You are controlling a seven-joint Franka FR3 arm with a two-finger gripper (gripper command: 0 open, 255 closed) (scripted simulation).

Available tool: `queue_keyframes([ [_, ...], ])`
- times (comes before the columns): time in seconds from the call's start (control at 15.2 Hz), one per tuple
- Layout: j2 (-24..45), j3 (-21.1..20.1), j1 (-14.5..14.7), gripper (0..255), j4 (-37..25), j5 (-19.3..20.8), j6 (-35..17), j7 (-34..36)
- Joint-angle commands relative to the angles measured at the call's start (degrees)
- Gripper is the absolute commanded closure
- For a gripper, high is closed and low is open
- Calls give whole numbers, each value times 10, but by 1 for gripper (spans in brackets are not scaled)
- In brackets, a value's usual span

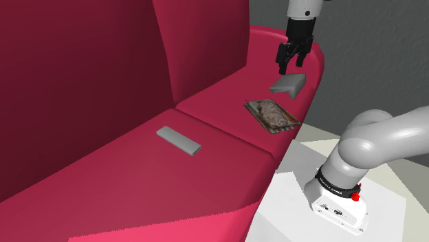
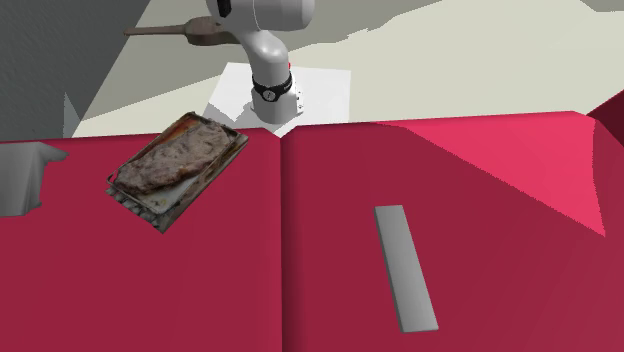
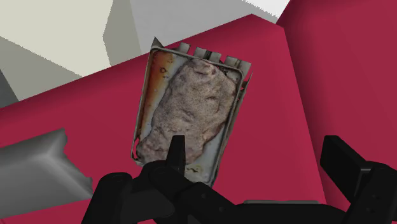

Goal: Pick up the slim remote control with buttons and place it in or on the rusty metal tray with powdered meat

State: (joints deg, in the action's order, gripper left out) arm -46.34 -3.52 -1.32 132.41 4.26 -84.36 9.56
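Note:
The remote (image 1: 178, 140) is a slim plain grey slab lying flat on the red sofa seat; in the second exterior view the remote (image 2: 405, 267) sits on the right cushion. A rusty tray (image 1: 272, 115) heaped with brownish powdered meat rests on the neighbouring cushion, and the tray (image 2: 180, 165) lies left of the seam. My gripper (image 1: 291, 67) hangs open above the sofa's far end, over a grey block (image 1: 289, 84), well away from the remote. In the wrist view the gripper (image 3: 261, 162) stands open with nothing between its fingers, and the tray (image 3: 191, 108) lies just ahead.
The grey block (image 2: 25, 178) sits beside the tray near the sofa's armrest (image 1: 313, 58). The tall red backrest (image 1: 89, 75) rises behind the seat. My white stand (image 1: 323, 179) is at the sofa's front edge, on a pale floor (image 2: 450, 60).

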Motion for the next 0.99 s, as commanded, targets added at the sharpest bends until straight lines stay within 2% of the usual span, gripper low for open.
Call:
queue_keyframes([
  [0.0,0,0,0,0,0,0,0,0],
  [0.46,77,-49,22,0,24,-43,-103,49],
  [0.92,182,-98,39,0,14,-71,-203,95],
])
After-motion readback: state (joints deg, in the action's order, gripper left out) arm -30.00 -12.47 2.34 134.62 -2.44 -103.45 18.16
